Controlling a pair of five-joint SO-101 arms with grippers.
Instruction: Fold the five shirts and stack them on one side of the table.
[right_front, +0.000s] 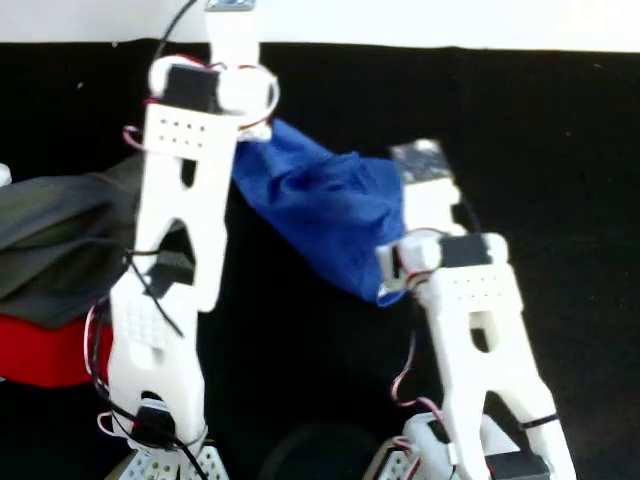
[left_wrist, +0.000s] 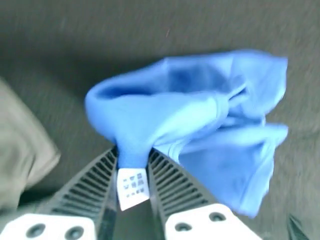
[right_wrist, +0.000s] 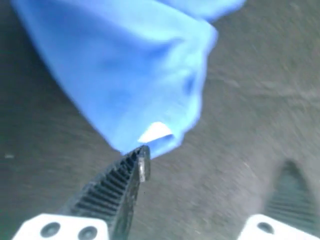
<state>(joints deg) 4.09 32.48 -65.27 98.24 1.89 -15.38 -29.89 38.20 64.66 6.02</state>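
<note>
A blue shirt (right_front: 330, 205) hangs bunched above the black table (right_front: 540, 150), stretched from back left toward the middle. My left gripper (left_wrist: 132, 150) is shut on one end of the blue shirt (left_wrist: 190, 115), with a white label pinched between its fingers. In the high view that left gripper (right_front: 255, 128) sits high at the back. My right gripper (right_wrist: 215, 160) is open, one fingertip (right_wrist: 141, 156) touching the lower edge of the blue shirt (right_wrist: 125, 75). The right arm (right_front: 455, 275) stands beside the shirt's low end.
A grey shirt (right_front: 60, 230) lies heaped at the table's left side on top of a red shirt (right_front: 40, 352). The grey shirt (left_wrist: 20, 150) also lies close to the left gripper. A white wall (right_front: 450, 20) borders the table's far edge.
</note>
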